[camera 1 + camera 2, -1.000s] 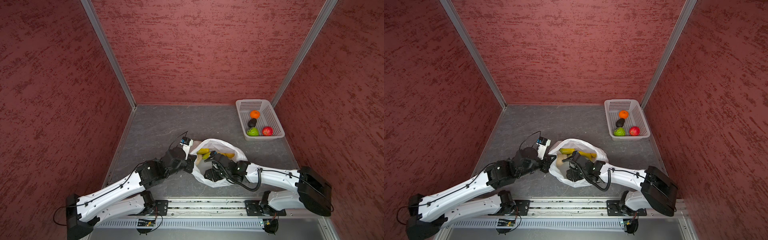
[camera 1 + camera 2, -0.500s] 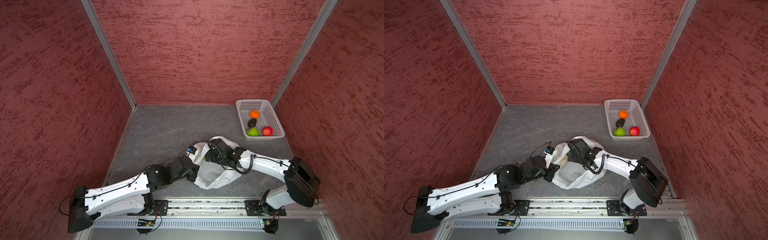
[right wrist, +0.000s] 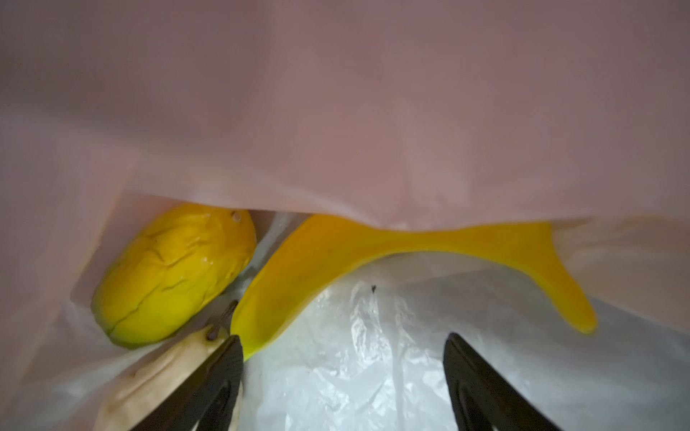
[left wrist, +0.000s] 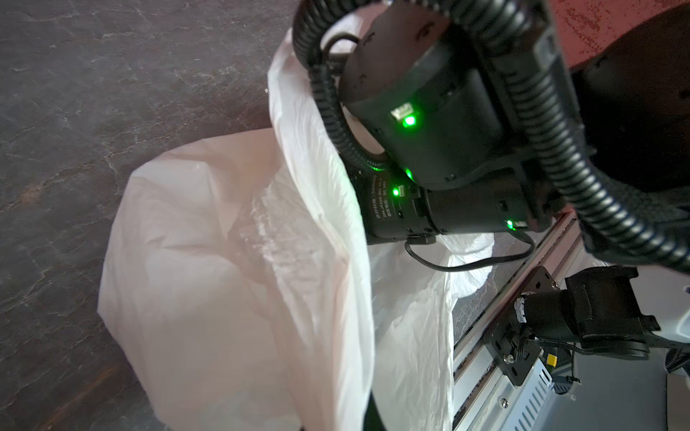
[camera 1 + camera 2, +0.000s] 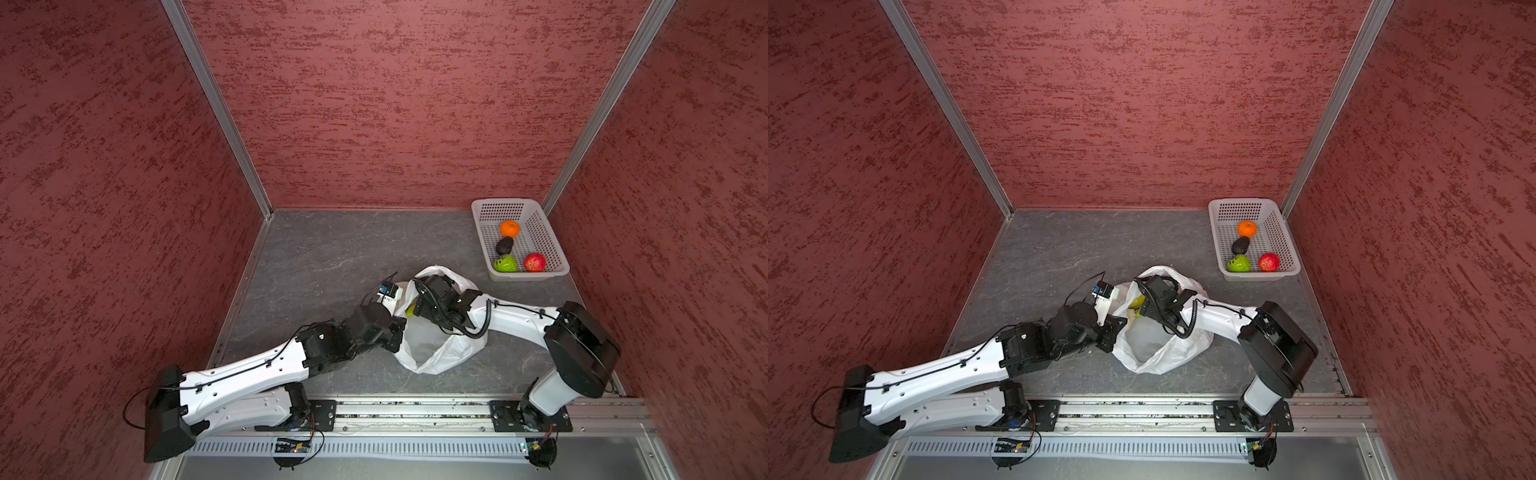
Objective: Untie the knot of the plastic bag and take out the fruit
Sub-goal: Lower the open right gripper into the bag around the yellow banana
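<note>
right gripper is inside the mouth of the plastic bag, jaws apart, nothing between them. banana lies crosswise just ahead of the fingertips, one end touching one fingertip. mango sits further in past that same finger, and a pale fruit rests against the finger's outer side. bag film drapes low over all three.

left gripper is clenched at the bag rim nearest it. judged: pinching the film to hold the mouth up, though the pinch itself is hidden. no knot to be seen and the mouth gapes, so untying is judged done.

the basket stands well beyond the right gripper on the bench, with orange, avocado, green apple and red apple in it.

handling, judged:
- banana: light, smooth, curved, probably slick, likely to roll or pivot if taken near an end. take it across the thick middle, jaws square to its length.
- film: thin, limp, clingy. it could get caught in the jaws along with the fruit, so go under the drape.
- mango: rounder and wider, needs the jaws fully apart.
</note>
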You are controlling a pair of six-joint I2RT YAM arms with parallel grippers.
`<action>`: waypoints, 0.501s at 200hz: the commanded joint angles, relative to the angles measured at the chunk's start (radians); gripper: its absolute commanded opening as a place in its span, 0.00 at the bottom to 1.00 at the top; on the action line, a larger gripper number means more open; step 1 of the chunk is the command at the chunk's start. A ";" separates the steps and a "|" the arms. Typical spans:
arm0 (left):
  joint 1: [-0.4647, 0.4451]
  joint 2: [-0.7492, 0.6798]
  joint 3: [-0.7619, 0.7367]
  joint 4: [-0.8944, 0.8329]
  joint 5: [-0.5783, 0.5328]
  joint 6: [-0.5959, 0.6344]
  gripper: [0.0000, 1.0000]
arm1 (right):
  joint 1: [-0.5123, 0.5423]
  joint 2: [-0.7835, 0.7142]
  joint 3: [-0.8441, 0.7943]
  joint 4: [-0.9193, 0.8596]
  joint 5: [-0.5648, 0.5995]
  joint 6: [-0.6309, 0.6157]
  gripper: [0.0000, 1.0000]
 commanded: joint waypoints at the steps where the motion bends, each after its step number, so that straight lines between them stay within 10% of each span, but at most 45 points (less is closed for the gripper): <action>1: 0.006 0.003 0.014 0.030 0.031 0.017 0.00 | -0.016 0.037 0.036 0.019 0.063 0.079 0.82; 100: 0.009 0.002 -0.010 0.044 0.045 0.020 0.00 | -0.031 0.111 0.085 0.056 0.113 0.080 0.98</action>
